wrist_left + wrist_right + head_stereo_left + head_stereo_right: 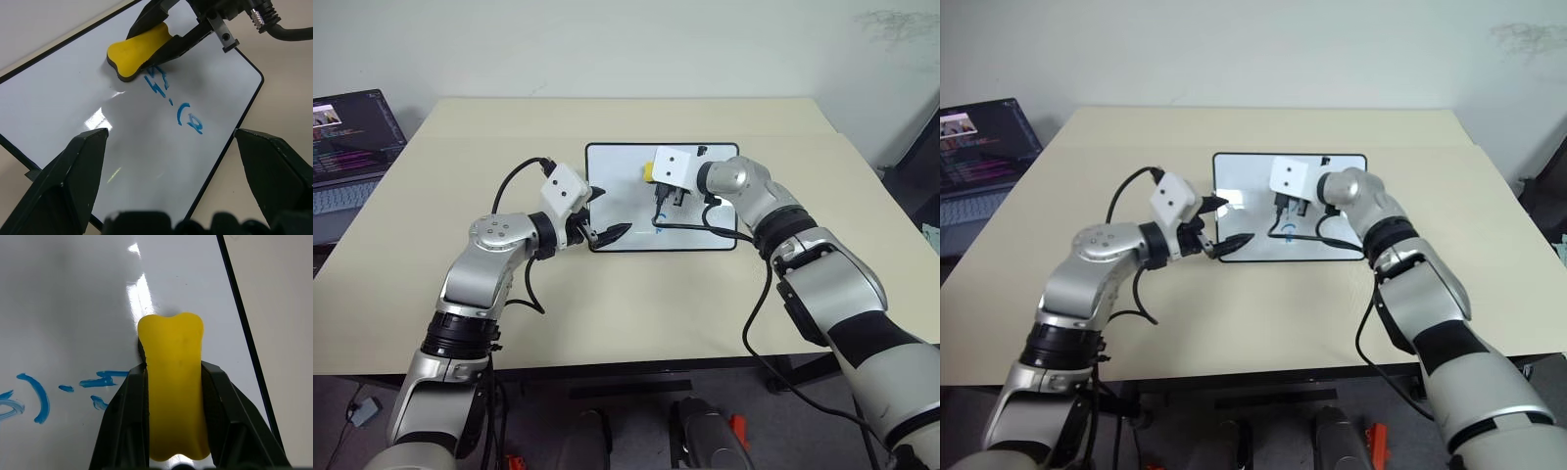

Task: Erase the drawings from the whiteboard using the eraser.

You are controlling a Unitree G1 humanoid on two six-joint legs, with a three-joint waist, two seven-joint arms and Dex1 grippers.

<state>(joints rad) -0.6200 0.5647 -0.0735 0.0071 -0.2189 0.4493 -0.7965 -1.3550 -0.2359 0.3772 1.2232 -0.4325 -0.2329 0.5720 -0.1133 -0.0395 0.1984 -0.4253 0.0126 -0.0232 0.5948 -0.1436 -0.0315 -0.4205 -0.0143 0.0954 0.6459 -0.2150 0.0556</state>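
Right gripper [173,382] pinching eraser [173,382] above whiteboard [58,98], left gripper [171,161] spread; next, sweep across remaining blue drawings [183,115].

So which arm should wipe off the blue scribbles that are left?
The right. Its gripper already pinches the yellow eraser block beside the blue marker strokes; the left gripper is open at the glossy whiteboard's edge.

My two head cameras look forward and down on the tabletop [607,323] from above, far enough to see the whole whiteboard [617,162] and both arms. The left wrist camera looks along its own fingers [73,171], close over the board. The right wrist camera is closer still. Both wrist views share the eraser [175,382] and the drawings [183,115].
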